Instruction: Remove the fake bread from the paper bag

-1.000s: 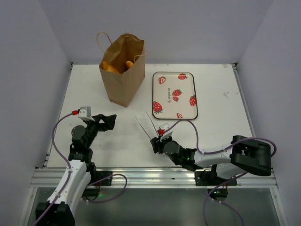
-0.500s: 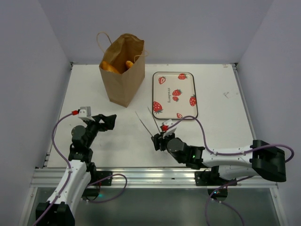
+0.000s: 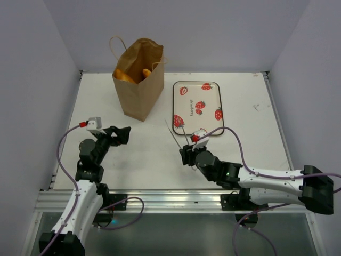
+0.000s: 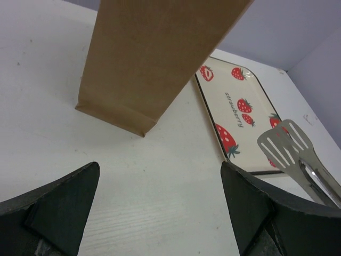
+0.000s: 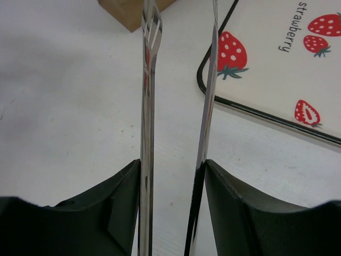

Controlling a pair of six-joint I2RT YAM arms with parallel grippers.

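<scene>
The brown paper bag point(image 3: 137, 88) stands upright at the back left with its mouth open. Two golden pieces of fake bread point(image 3: 125, 76) show inside its top. My right gripper point(image 3: 187, 153) is shut on a pair of metal tongs point(image 3: 175, 137), whose tips point toward the bag's base and the tray's near left corner. In the right wrist view the fingers point(image 5: 120, 197) press the two tong arms point(image 5: 148, 106) from outside, with a gap left between the arms. My left gripper point(image 3: 126, 135) is open and holds nothing, well above the table in front of the bag point(image 4: 154, 53).
A strawberry-print tray point(image 3: 192, 98) lies to the right of the bag, and its near left corner is close to the tong tips. The tong blades point(image 4: 287, 146) show at the right of the left wrist view, over the tray's edge point(image 4: 208, 113). Walls enclose the table.
My right arm has stretched out and carried the tongs to the right and farther from the near edge, toward the tray's corner. The left arm has barely shifted and stays open.
</scene>
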